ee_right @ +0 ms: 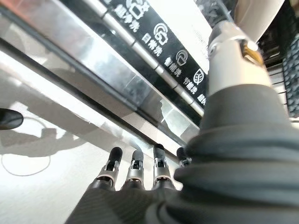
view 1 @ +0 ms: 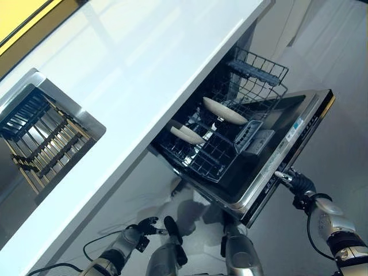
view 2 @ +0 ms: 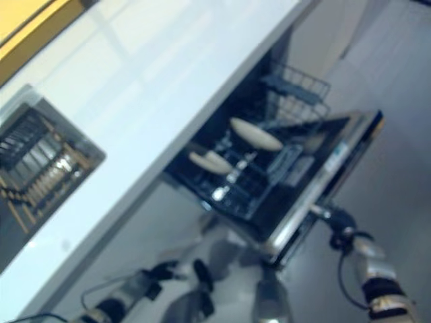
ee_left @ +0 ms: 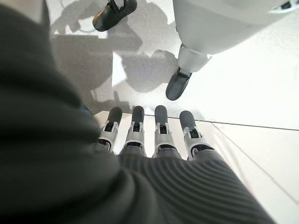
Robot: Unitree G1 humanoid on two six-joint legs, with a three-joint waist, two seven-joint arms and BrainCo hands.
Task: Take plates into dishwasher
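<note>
Down in the pulled-out rack [view 1: 202,156] of the dishwasher [view 1: 276,155], two plates [view 1: 223,110] standing on edge, well apart from both hands, right hand [view 1: 292,180] with straight fingers [ee_right: 135,164] at the door's edge, left hand [view 1: 145,226] low, fingers straight, holding nothing

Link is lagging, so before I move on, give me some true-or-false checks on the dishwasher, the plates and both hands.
1. The dishwasher door is closed. False: it hangs open, rack pulled out.
2. Two plates stand in the rack. True.
3. The right hand holds a plate. False: its straight fingers are at the door's top edge, holding nothing.
4. The left hand is empty, over the floor. True.
5. A plate lies on the counter. False: none shows there.
</note>
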